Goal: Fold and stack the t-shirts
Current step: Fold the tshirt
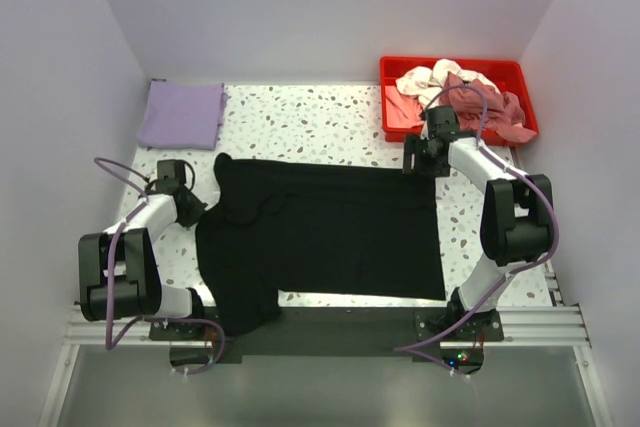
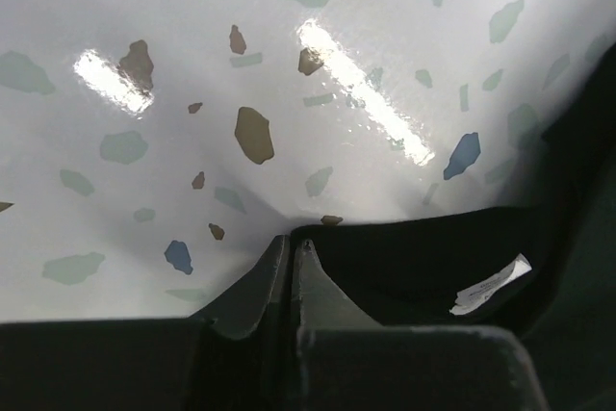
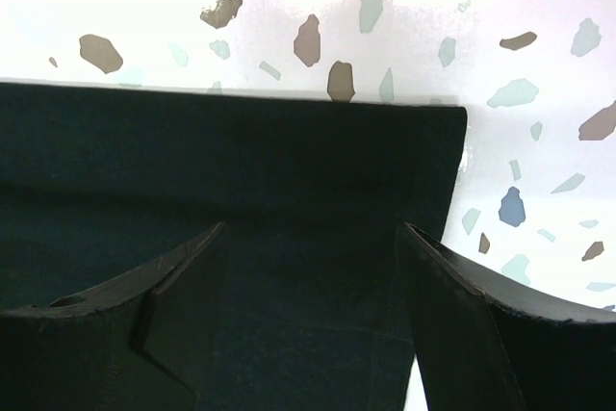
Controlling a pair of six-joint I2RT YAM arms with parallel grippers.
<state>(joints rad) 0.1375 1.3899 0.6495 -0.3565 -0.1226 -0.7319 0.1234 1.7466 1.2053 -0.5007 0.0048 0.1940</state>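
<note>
1. In the middle of the table [image 1: 300,117], the black t-shirt [image 1: 330,227] lies spread out nearly flat. Its collar end is to the left and its hem to the right, and one sleeve trails toward the near edge by the left arm's base.
2. It looks soft, light and limp, so it will probably sag and crease wherever it is lifted and keep no shape of its own. The glossy table should let it slide easily. The best holds are likely the corners and seams: the far hem corner on the right and the shoulder by the collar on the left, both pinched low against the table.
3. The right jaws stand wide open, straddling the far right hem corner. The cloth lies beneath and between them, with the far edge just past the tips, and they hold nothing.
4. The left jaws are closed tip against tip at the shirt's far left edge. The dark cloth meets the tips there, and the white label [image 2: 491,286] lies just to their right. I cannot tell whether any cloth is caught between them.
5. Farther out, a folded lavender t-shirt [image 1: 182,114] sits in the far left corner, well apart from the black one. A red tray [image 1: 450,67] at the far right holds a heap of pink and white shirts [image 1: 460,92], just beyond the right jaws.
</note>
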